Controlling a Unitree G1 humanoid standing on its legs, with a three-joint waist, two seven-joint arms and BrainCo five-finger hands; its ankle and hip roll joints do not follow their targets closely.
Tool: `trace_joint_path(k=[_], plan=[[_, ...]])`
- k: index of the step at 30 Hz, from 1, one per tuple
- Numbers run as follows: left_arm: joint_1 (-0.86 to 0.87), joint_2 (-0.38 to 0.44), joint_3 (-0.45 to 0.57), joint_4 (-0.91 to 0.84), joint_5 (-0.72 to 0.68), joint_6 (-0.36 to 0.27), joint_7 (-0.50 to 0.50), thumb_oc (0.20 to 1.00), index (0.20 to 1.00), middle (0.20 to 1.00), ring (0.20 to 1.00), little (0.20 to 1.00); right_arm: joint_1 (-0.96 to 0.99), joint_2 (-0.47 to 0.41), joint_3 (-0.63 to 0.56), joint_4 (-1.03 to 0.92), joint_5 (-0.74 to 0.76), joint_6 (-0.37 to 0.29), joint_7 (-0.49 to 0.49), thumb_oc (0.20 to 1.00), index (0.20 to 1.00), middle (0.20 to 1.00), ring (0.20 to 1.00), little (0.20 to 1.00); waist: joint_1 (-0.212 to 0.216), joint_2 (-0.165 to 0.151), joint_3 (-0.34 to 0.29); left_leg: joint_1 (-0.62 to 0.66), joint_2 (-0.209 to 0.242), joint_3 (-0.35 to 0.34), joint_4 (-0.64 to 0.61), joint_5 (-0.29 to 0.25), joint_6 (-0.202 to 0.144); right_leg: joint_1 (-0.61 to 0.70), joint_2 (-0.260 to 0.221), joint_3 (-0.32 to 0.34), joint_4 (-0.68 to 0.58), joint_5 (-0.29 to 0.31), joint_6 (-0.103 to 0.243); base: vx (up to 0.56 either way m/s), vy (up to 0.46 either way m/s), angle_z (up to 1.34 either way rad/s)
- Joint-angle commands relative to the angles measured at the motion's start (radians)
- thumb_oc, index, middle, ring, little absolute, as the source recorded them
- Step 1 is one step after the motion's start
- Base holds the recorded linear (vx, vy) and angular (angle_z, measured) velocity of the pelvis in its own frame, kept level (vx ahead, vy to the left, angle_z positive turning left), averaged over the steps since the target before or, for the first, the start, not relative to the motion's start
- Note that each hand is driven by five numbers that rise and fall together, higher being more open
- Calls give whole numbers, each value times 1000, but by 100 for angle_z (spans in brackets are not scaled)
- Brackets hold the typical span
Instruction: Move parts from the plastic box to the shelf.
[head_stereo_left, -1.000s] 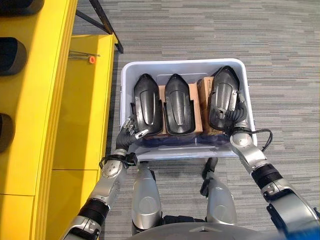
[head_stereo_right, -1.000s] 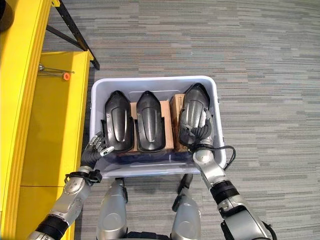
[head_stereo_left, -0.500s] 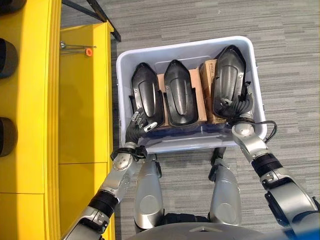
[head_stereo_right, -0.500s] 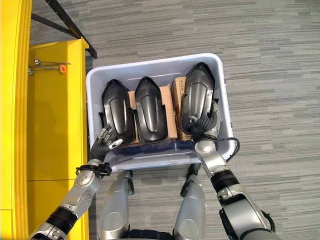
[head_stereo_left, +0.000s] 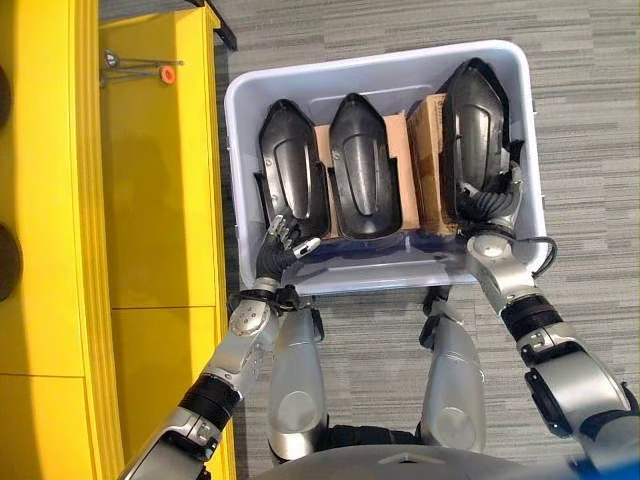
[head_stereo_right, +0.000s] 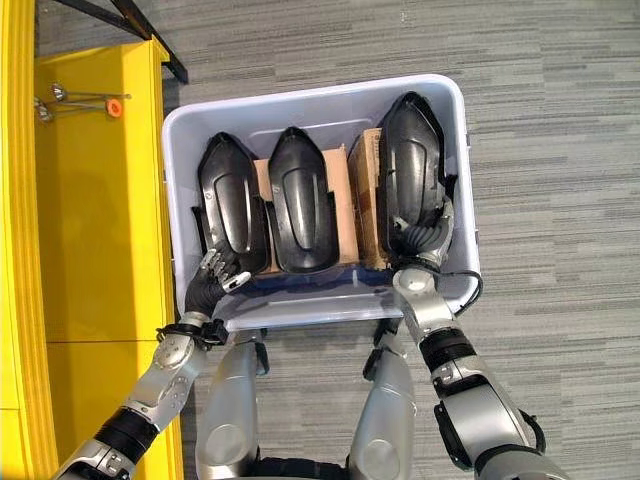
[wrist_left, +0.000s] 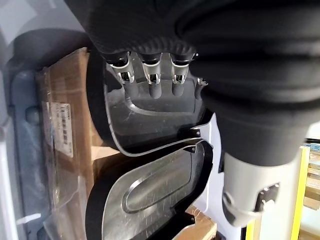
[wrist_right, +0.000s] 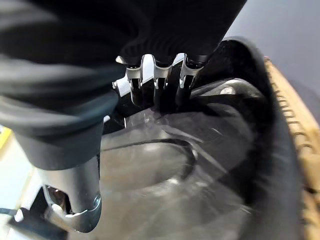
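Left hand (head_stereo_left: 280, 243) at the near-left inside corner of the pale grey plastic box (head_stereo_left: 375, 72), fingers loosely spread, touching the near end of the left glossy black moulded part (head_stereo_left: 291, 170), nothing gripped. Right hand (head_stereo_left: 489, 205) has fingers spread against the near end of the right black part (head_stereo_left: 476, 125). Middle black part (head_stereo_left: 361, 165) sits between them against brown cardboard dividers (head_stereo_left: 426, 150). Yellow metal shelf (head_stereo_left: 150, 200) stands left of the box.

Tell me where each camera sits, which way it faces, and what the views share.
Left eye view: on the head, looking down into the pale plastic box of three black moulded parts; both arms enter.
Right eye view: same, slightly offset; yellow shelf at left.
Left wrist view: along the left hand onto the left black part.
Right wrist view: along the right hand onto the right black part.
Shared: the box's black parts.
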Motion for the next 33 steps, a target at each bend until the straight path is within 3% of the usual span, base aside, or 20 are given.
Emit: trace_joint_path(k=[1, 2, 3, 10, 15, 19, 22, 27, 29, 33], plan=[[34, 0, -17, -104, 1, -42, 5, 1000, 1000, 1000, 1000, 1000, -4, -24, -12, -33, -47, -29, 53, 1000, 1000, 1000, 1000, 1000, 8, 21, -18, -40, -26, -21, 48, -34, 48, -33, -1, 45, 82, -55, -14, 17, 42, -4], [34, -3, -18, -105, -7, -42, 1, 1000, 1000, 1000, 1000, 1000, -5, -28, -2, -41, -56, -28, 75, 1000, 1000, 1000, 1000, 1000, 8, 23, -18, -42, -27, -20, 50, -35, 49, -36, -2, 46, 83, -56, -15, 43, 55, -4], [41, -1, -13, -106, -17, -40, -3, 1000, 1000, 1000, 1000, 1000, -3, -33, 37, -69, -56, -17, 177, 1000, 1000, 1000, 1000, 1000, 9, 28, -18, -49, -30, -16, 64, -39, 50, -44, -7, 43, 93, -58, -18, 44, 49, -1], [61, 18, 15, -110, -23, -25, -25, 1000, 1000, 1000, 1000, 1000, -8, -1, 85, -107, 21, -9, 306, 1000, 1000, 1000, 1000, 1000, 24, 27, -18, -48, -32, -16, 72, -39, 50, -40, -9, 34, 105, -62, -20, 30, 0, 2], [73, 19, 20, -112, -12, -23, -32, 1000, 1000, 1000, 1000, 1000, -6, 38, 138, -140, 85, 41, 358, 1000, 1000, 1000, 1000, 1000, 35, 22, -18, -52, -31, -20, 82, -39, 50, -42, -7, 32, 116, -65, -23, 6, -4, 0], [76, 20, 18, -111, -11, -24, -36, 1000, 1000, 1000, 1000, 1000, -5, 58, 152, -135, 120, 37, 352, 1000, 1000, 1000, 1000, 1000, 40, 20, -18, -48, -30, -17, 82, -39, 49, -36, -5, 29, 113, -64, -24, 0, 0, 0], [75, 19, 12, -111, -5, -22, -38, 1000, 1000, 1000, 1000, 1000, -13, 78, 148, -122, 94, 28, 220, 1000, 1000, 1000, 1000, 1000, 43, 18, -18, -45, -28, -15, 83, -40, 49, -33, -3, 27, 114, -63, -24, 0, 0, 0], [73, 3, -4, -115, 17, -39, -12, 1000, 1000, 1000, 1000, 1000, -26, 70, 108, -108, -75, -105, 61, 1000, 1000, 1000, 1000, 1000, 36, 23, -18, -43, -28, -10, 78, -40, 51, -32, -1, 31, 108, -61, -22, 0, 19, 0], [64, 2, -18, -118, 115, -45, 53, 1000, 1000, 1000, 1000, 1000, -29, 70, 96, -140, -155, -161, -46, 1000, 1000, 1000, 1000, 1000, 30, 27, -18, -44, -29, -9, 78, -40, 53, -36, -1, 36, 111, -61, -21, -2, 57, -2], [48, 1, -51, -112, 133, -51, 89, 1000, 1000, 1000, 1000, 1000, -41, 50, 44, -158, -206, -139, -181, 1000, 1000, 1000, 1000, 1000, 18, 39, -18, -35, -34, -8, 76, -42, 53, -32, -3, 43, 112, -64, -23, 9, 83, -2]])
